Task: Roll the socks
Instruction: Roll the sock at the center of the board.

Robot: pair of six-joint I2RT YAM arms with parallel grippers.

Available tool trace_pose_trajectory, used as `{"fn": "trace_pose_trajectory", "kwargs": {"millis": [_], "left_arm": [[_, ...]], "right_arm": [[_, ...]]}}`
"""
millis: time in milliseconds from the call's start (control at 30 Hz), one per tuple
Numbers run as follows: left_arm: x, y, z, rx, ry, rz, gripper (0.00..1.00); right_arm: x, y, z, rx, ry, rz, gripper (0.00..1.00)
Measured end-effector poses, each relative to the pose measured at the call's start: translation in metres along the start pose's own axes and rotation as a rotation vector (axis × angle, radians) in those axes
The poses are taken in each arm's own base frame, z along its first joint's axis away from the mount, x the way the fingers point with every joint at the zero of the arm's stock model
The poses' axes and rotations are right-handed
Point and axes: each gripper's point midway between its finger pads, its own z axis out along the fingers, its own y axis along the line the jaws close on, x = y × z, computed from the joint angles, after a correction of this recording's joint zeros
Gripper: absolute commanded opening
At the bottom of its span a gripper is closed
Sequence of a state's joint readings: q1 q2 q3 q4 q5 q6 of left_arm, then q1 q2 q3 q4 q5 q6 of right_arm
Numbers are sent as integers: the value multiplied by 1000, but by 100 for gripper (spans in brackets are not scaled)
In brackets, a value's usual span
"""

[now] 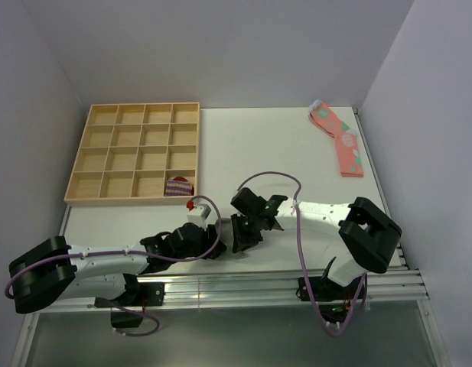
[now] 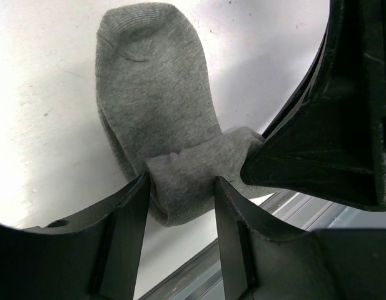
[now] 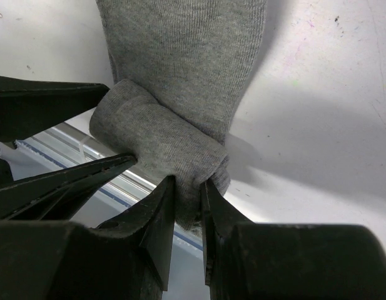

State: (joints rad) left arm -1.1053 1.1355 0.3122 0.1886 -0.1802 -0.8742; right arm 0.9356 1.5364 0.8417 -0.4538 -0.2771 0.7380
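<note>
White table seen from above: a wooden compartment tray holds a purple-striped sock bundle, pink spotted socks lie far right, and the left arm and right arm meet at the near edge. Left wrist: the grey sock lies flat, its rolled end between the still-open left gripper fingers. Right wrist: the right gripper pinches narrowly on the roll's end
</note>
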Motion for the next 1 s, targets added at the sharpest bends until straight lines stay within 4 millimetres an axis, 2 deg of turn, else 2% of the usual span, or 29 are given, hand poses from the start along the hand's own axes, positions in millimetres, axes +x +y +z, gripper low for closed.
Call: {"fn": "trace_pose_trajectory", "kwargs": {"millis": [100, 200, 233, 367, 633, 867, 1000], "left_arm": [[1, -1, 1, 6, -1, -1, 44], [1, -3, 2, 16, 1, -3, 30], [1, -3, 3, 17, 2, -3, 20], [2, -4, 3, 20, 6, -6, 1], [5, -7, 2, -1, 54, 2, 0], [12, -12, 4, -15, 119, -26, 0], [16, -15, 3, -21, 161, -52, 0]], "right_arm": [[-1, 0, -1, -1, 1, 4, 16], [-2, 0, 0, -2, 4, 7, 16], [-2, 1, 0, -4, 5, 7, 16], [-1, 2, -1, -8, 7, 7, 18], [-4, 2, -3, -8, -10, 5, 39], [-16, 4, -19, -35, -126, -32, 48], [-25, 6, -34, -69, -228, -74, 50]]}}
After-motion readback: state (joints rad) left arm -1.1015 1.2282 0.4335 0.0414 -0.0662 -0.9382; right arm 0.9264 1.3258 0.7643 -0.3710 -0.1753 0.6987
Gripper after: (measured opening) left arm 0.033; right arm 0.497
